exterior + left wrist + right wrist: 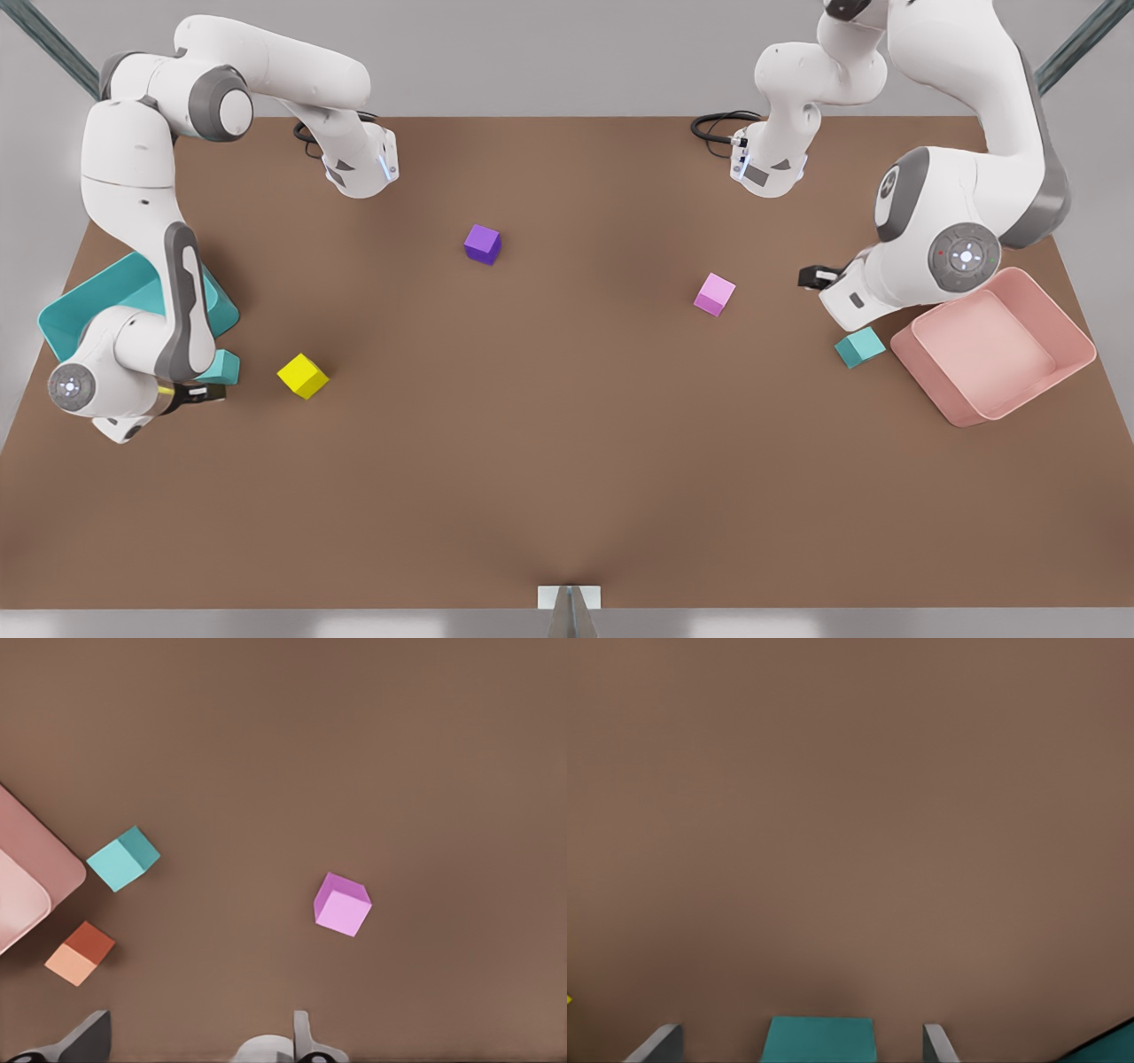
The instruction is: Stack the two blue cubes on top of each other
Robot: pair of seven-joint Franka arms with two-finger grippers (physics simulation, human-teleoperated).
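I found no legible text, label, brand, number or sign in any view. The cubes, both bins and the bench (567, 461) carried plain, unmarked surfaces. The small dark and light patches on the arm housings were too small for me to read as characters.
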